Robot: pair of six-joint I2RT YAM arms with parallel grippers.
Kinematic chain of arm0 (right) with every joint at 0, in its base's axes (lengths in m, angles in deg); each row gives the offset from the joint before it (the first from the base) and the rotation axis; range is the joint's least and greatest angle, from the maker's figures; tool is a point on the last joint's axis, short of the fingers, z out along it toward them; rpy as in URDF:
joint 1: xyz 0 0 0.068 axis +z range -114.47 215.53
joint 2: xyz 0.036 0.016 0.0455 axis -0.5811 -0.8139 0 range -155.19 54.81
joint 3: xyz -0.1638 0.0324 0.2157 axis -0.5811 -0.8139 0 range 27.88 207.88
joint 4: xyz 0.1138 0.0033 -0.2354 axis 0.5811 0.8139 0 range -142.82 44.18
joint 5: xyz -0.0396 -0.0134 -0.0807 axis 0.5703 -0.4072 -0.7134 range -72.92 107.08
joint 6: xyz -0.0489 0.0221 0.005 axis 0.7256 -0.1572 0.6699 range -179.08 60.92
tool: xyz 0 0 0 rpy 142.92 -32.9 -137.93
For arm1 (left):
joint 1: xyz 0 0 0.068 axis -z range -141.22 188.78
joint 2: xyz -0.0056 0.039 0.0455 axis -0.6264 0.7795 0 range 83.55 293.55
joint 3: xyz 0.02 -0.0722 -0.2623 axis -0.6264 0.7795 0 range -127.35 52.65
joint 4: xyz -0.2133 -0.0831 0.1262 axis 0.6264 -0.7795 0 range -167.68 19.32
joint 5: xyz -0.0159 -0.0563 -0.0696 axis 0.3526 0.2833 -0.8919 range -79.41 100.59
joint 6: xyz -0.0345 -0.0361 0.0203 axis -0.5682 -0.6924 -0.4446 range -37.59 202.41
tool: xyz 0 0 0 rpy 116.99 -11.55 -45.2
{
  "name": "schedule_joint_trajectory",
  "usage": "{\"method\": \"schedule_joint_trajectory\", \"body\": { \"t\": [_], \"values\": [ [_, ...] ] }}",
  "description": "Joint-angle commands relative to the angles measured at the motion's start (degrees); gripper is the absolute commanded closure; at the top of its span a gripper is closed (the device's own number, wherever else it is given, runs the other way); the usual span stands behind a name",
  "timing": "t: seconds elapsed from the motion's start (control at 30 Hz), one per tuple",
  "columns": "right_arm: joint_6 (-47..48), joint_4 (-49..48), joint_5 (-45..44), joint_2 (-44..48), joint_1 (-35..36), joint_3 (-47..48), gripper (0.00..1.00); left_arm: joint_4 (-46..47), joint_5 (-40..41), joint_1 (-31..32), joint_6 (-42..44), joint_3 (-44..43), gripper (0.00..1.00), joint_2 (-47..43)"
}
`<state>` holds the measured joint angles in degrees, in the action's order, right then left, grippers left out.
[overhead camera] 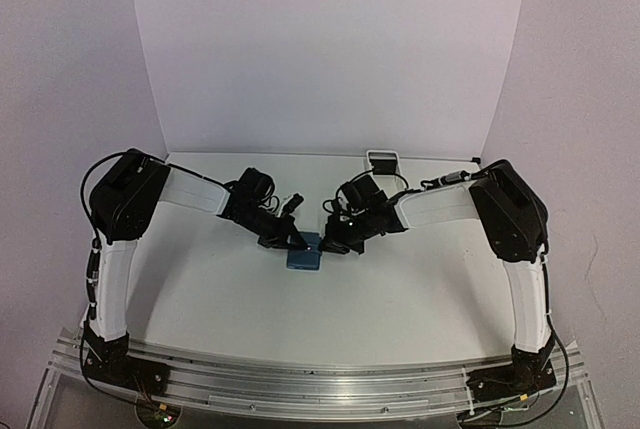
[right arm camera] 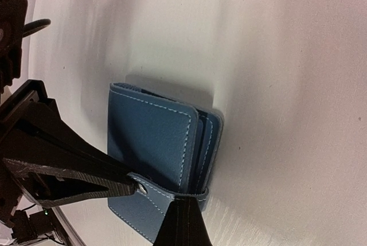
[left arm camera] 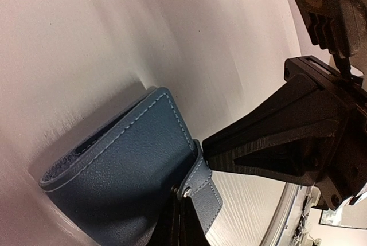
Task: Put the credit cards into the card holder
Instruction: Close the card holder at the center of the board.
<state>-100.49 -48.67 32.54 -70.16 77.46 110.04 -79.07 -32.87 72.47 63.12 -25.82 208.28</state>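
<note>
White table (overhead camera: pixel 400 289), lilac walls (overhead camera: pixel 320 49); card holder (overhead camera: pixel 303 257) centre, left gripper (overhead camera: pixel 298 241) at nine o'clock, right gripper (overhead camera: pixel 330 245) at three, both closed at its strap (right arm camera: pixel 163 191), actual pinch hidden

Worktop (overhead camera: pixel 400 294): white flat surface, faint wood-grain sheen visible in wrist views.

Items lying directly on it:
1. Blue folding leather wallet (overhead camera: pixel 303 253), pale stitching along edges; position mid-worktop; folded shut, short strap with metal snap wrapped round open edge; whether snap is fastened cannot be told.
2. Small white rectangular tray (overhead camera: pixel 382 160); position far edge, right of centre, well apart from wallet.
</note>
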Motion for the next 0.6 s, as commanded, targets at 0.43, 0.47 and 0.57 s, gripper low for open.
{"method": "schedule_joint_trajectory", "body": {
  "t": [0.43,0.47,0.57],
  "values": [
    [3.7,-5.0,-3.8,3.5,2.5,2.6,1.00,-7.4,8.2,0.0,3.9,-4.5,1.00,3.9],
    [2.7,-5.7,-3.0,2.7,2.5,2.7,1.00,-7.5,8.4,0.0,3.9,-4.6,1.00,4.0],
    [0.8,-6.5,-2.0,0.6,2.5,2.8,1.00,-7.6,8.6,0.0,3.8,-4.6,1.00,4.1]
  ]
}}
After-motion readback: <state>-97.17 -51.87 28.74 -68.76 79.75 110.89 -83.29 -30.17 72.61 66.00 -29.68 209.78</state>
